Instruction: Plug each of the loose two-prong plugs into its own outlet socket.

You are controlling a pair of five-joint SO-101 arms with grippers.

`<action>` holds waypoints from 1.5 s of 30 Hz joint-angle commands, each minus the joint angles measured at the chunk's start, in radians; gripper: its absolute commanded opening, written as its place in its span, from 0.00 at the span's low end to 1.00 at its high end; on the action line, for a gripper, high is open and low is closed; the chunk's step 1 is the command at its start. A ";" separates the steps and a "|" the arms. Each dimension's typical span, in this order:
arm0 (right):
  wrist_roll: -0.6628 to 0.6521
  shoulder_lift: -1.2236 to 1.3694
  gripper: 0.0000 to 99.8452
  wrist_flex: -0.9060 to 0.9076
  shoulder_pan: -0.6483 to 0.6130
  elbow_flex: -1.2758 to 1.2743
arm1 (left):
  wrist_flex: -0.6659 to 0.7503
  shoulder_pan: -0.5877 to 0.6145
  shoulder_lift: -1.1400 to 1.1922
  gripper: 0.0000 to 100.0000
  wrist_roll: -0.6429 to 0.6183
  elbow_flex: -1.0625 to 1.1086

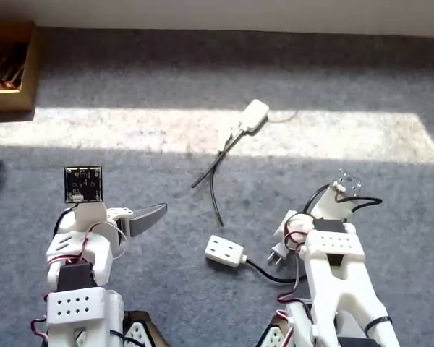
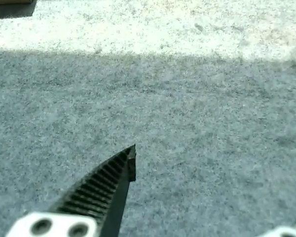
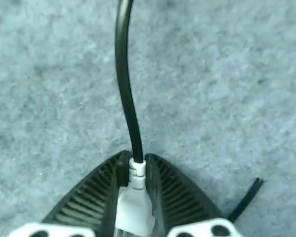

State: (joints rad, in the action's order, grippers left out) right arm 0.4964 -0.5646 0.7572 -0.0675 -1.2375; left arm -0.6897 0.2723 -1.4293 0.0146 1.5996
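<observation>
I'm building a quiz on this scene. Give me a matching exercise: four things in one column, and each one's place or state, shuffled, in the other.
1. white plug
2. near outlet socket
3. far outlet socket
4. left gripper

A. open, over bare carpet
B. in the sunlit strip
C. clamped in the right gripper
D. in shade, close to the plug

Pairs: 1-C, 2-D, 3-B, 4-A

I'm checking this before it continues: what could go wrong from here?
The right claw grips the plug with its cord leading outward, so the prongs may face away from any socket. The socket block lies loose on the carpet, unbraced by the left claw; pushing could slide it.
</observation>
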 commanded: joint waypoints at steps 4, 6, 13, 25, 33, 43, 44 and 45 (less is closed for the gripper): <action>-0.126 -0.015 0.01 -0.004 0.010 0.025 | 0.015 -0.016 -0.007 0.53 -0.002 -0.007; -0.347 -0.015 0.01 -0.004 0.007 0.088 | 0.015 -0.016 -0.007 0.53 -0.002 -0.016; -0.468 -0.010 0.01 0.188 -0.122 0.547 | 0.012 -0.028 0.001 0.53 -0.003 -0.107; -0.460 0.068 0.01 0.605 -0.634 1.244 | -0.348 -0.430 -0.007 0.53 -0.002 -0.512; -0.437 0.229 0.01 0.562 -0.671 1.224 | -0.368 -0.450 -0.007 0.53 -0.002 -0.547; -0.434 0.165 0.01 0.680 -0.828 1.233 | -0.157 -0.357 0.004 0.53 -0.002 -0.398; -0.437 0.150 0.01 0.687 -0.839 1.233 | -0.143 -0.354 0.004 0.53 -0.002 -0.381; -0.439 0.137 0.01 0.693 -0.840 1.233 | -0.135 -0.349 0.004 0.53 -0.002 -0.371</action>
State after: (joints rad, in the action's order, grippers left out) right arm 0.0529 -0.3544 1.4323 -0.8654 -0.0483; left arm -0.8861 -0.1020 -1.4293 0.0130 1.2114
